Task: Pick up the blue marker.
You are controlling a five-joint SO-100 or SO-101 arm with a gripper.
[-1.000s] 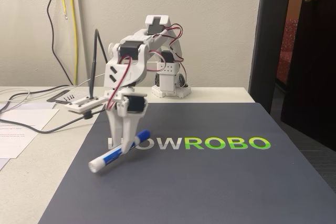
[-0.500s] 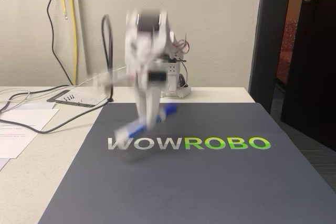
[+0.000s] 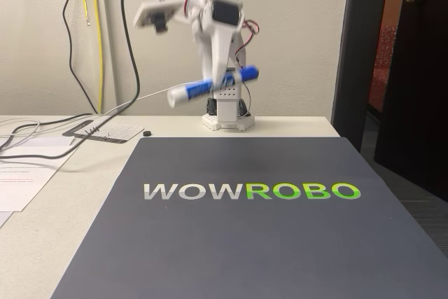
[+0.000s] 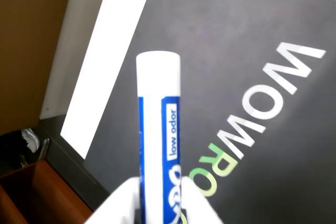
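White plastic jaws (image 3: pixel 215 80) clamp the short white-barrelled, blue-capped marker (image 3: pixel 212 85) mid-barrel, holding it nearly level high above the dark grey WOWROBO mat (image 3: pixel 238 243) on the worktop

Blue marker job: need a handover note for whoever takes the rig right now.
Claw: shut on the blue marker, gripping it about mid-barrel, arm raised high in the fixed view.
Marker: well clear of the dark WOWROBO mat, roughly level, blue cap toward the right in the fixed view. In the wrist view the white end sticks out past the fingers.
Done: pick and lift.
Left: nothing but holding; fixed view is motion-blurred, so check the grip.
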